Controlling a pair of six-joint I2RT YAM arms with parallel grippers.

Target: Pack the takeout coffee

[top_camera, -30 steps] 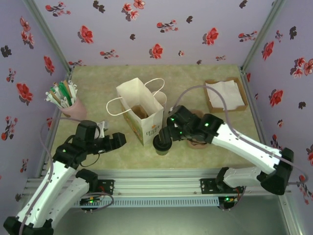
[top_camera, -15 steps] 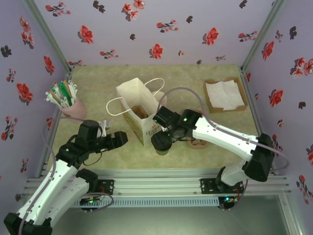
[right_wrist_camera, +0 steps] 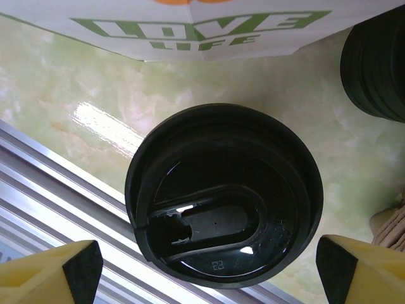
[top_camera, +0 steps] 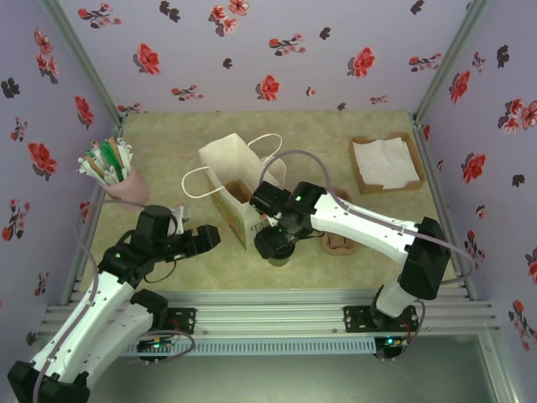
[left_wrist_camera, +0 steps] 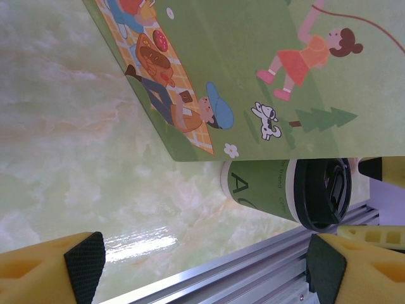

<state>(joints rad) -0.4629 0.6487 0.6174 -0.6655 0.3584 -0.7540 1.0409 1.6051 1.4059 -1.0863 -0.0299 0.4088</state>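
Since a second ago the left arm has barely shifted at the lower left of the top view, while the right arm has swung leftward, its wrist moving from right of centre to just beside the white paper bag (top_camera: 239, 180) and its elbow folding in at the lower right. The takeout coffee (top_camera: 281, 254) has stayed where it was, standing upright on the green table (top_camera: 168, 143) just in front of the bag's near corner, a little below the middle of the frame. The left gripper (top_camera: 204, 239) hovers left of the bag with its jaws wide apart and nothing between them. In its wrist view, the fingertips (left_wrist_camera: 85, 256) sit in the bottom corners, with the bag's picnic print (left_wrist_camera: 253, 76) across the top and the cup (left_wrist_camera: 266, 190) at centre right. The right gripper (top_camera: 270, 242) hangs directly over the cup, also spread wide. In its wrist view, the black lid (right_wrist_camera: 224, 196) fills the middle, with both fingertips (right_wrist_camera: 335, 259) standing clear of its rim at the bottom corners, gripping nothing. A stack of black lids (right_wrist_camera: 380, 69) shows at the upper right there.
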